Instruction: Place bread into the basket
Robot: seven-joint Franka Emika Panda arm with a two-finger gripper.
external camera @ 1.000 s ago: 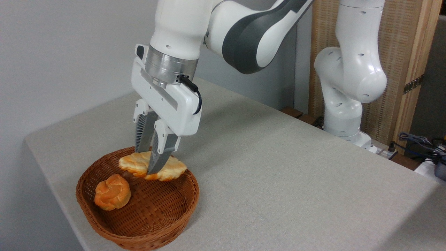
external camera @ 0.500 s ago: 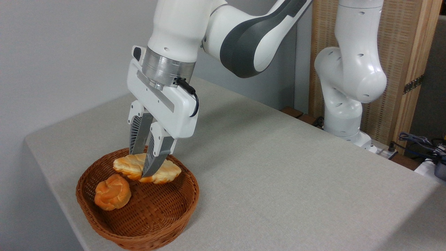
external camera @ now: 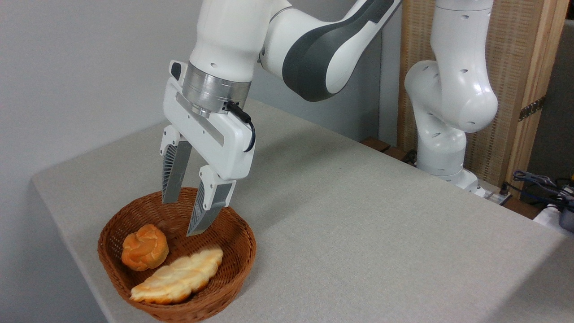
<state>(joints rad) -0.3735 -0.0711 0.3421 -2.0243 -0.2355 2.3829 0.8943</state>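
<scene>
Now that the tool has spread its two fingers wide, the bread is no longer pinched between them as it was half a second ago: it has dropped and lies inside the basket, stretched along the near side of the bowl with one pointed end low against the wicker wall and the other toward the middle. It rests just beside, perhaps touching, the round bun that was already in there. The tool hangs empty above the far part of the basket, well clear of the loaf, its fingertips a little above the braided rim. The basket itself sits near the table's front left corner, close to the near edge. Judging from this, the placing is done; what seems left is only for the arm to lift away without brushing the rim.
</scene>
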